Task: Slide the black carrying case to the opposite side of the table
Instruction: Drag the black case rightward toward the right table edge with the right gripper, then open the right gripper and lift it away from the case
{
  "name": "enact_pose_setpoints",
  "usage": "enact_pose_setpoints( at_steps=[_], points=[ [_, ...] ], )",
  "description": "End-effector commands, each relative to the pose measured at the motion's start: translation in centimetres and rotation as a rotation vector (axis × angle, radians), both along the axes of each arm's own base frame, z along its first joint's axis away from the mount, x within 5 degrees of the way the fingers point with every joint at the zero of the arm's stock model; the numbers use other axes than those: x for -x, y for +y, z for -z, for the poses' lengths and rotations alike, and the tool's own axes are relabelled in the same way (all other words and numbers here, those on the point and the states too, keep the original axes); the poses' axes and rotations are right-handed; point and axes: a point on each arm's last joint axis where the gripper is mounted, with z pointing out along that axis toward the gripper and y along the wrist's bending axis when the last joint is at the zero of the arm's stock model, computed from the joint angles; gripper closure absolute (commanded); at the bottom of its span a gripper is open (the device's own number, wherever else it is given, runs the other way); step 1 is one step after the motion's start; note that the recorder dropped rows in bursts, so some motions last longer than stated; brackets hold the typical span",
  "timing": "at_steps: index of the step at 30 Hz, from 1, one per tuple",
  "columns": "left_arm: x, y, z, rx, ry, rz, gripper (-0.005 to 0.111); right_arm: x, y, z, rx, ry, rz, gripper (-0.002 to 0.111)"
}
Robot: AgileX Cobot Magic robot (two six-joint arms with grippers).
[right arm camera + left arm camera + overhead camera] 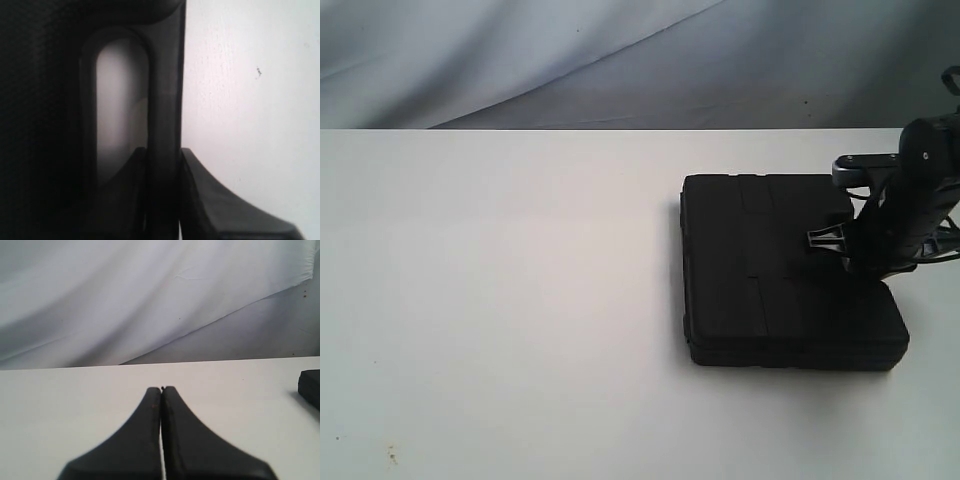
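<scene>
Bench (500, 300) and black carrying case (780, 265) filled the exterior view: the case lay flat on the right half of the white top, with the right pincer (868, 262) down at its right edge.

In the left wrist view, the left pincer (161, 390) was empty, its tips pressed together above the bench (75, 400). Only a corner of the case (311, 386) showed, well apart from it.

In the right wrist view, the right pincer (162, 155) was clamped on the handle (165, 75) of the case (40, 100), with one finger inside the handle opening. The other finger (200, 190) was on the outer side, over the bare bench (250, 100).
</scene>
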Motion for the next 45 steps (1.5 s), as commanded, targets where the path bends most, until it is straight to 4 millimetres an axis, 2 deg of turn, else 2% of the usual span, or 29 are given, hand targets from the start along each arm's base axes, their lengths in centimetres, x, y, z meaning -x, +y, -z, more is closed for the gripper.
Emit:
enact_pose_setpoints(
  at_steps=[1,9,11,13,19,22,28,31,38,45],
  points=[
    [0.0,0.0,0.1,-0.001,0.002,-0.003,0.107,0.4,-0.7,0.3,0.033,0.035,-0.024,0.108],
    [0.0,0.0,0.1,-0.001,0.002,-0.003,0.107,0.4,-0.6,0.3,0.026,0.036,-0.017,0.108],
    [0.0,0.0,0.1,-0.001,0.002,-0.003,0.107,0.5,-0.6,0.3,0.015,0.039,-0.007,0.105],
    [0.0,0.0,0.1,-0.001,0.002,-0.003,0.107,0.5,-0.5,0.4,0.004,0.044,0.004,0.096],
    [0.0,0.0,0.1,-0.001,0.002,-0.003,0.107,0.7,-0.5,0.4,0.003,0.065,0.013,0.058],
    [0.0,0.0,0.1,-0.001,0.002,-0.003,0.107,0.8,-0.4,0.4,0.002,0.072,0.014,0.049],
    [0.0,0.0,0.1,-0.001,0.002,-0.003,0.107,0.9,-0.4,0.2,0.002,0.081,0.018,0.048],
    [0.0,0.0,0.1,-0.001,0.002,-0.003,0.107,0.9,-0.4,-0.6,-0.004,0.059,0.018,0.048],
    [0.0,0.0,0.1,-0.001,0.002,-0.003,0.107,1.3,-0.5,-4.2,-0.023,-0.024,0.019,0.048],
    [0.0,0.0,0.1,-0.001,0.002,-0.003,0.107,2.7,-0.9,-8.5,-0.032,-0.078,0.025,0.048]
  ],
)
